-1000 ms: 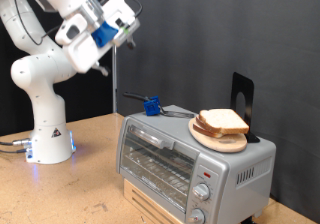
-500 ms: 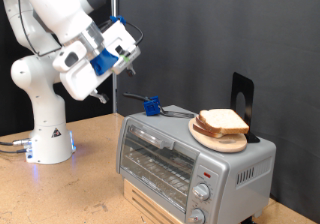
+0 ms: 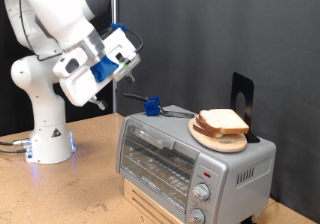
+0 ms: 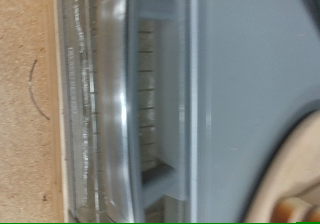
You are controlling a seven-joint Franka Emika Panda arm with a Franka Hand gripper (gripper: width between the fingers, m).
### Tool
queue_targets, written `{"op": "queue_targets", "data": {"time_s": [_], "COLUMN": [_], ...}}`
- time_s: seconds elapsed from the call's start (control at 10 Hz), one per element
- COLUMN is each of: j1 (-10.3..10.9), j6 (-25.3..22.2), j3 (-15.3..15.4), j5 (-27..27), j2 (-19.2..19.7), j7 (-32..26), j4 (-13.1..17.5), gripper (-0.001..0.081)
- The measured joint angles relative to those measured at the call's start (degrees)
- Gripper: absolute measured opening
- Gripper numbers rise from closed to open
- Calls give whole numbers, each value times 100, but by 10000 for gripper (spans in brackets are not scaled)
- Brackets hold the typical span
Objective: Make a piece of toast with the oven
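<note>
A dark wall (image 3: 200, 34) backs a wooden tabletop (image 3: 70, 189) spread out far below the hand (image 3: 128, 52), which hangs in the air holding nothing; its fingers are parted wide. The oven (image 3: 190, 164) sits below and beside the hand, door closed. On top, farther away, the toast (image 3: 223, 122) rests on a round plate (image 3: 220, 139).
</note>
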Motion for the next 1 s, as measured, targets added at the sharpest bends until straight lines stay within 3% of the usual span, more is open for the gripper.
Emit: {"op": "queue_targets", "data": {"time_s": [0.5,1.0], "j1": [35,122], "j6": [1211,1882], "j3": [315,344], "j5": [52,276], "j2": [390,855], "j7": [26,10], "j4": [-598,-767], "gripper": [805,805]}}
